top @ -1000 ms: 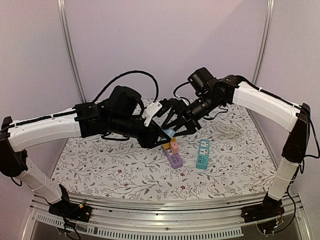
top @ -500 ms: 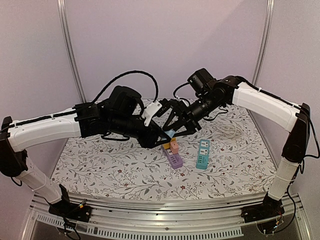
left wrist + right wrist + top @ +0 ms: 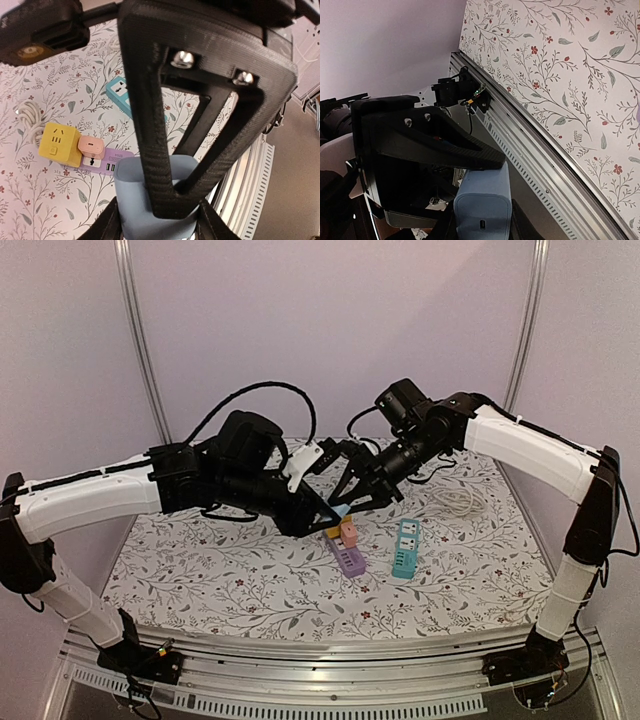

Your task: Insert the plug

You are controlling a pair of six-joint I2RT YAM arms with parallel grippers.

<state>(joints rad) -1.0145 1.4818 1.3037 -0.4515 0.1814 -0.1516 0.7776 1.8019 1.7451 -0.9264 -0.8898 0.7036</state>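
Observation:
A light blue plug [image 3: 339, 508] hangs in the air between both grippers, above the purple power strip [image 3: 349, 560]. My left gripper [image 3: 326, 512] is shut on the plug; in the left wrist view the plug [image 3: 150, 202] sits between my own fingers, and the right arm's black finger [image 3: 150, 115] presses on its front face. My right gripper [image 3: 347, 500] also clamps the plug [image 3: 482, 207] from the other side, with the left arm's finger [image 3: 425, 142] lying on top of it. The purple strip [image 3: 107, 162] carries a pink adapter [image 3: 91, 147] and a yellow cube [image 3: 60, 144].
A teal power strip [image 3: 405, 547] lies to the right of the purple one. A coiled white cable [image 3: 460, 502] lies at the back right. The table's aluminium front rail [image 3: 530, 145] borders the floral cloth [image 3: 560, 65].
The right gripper has closed noticeably at the plug. Both arms stay joined at the plug above the purple strip.

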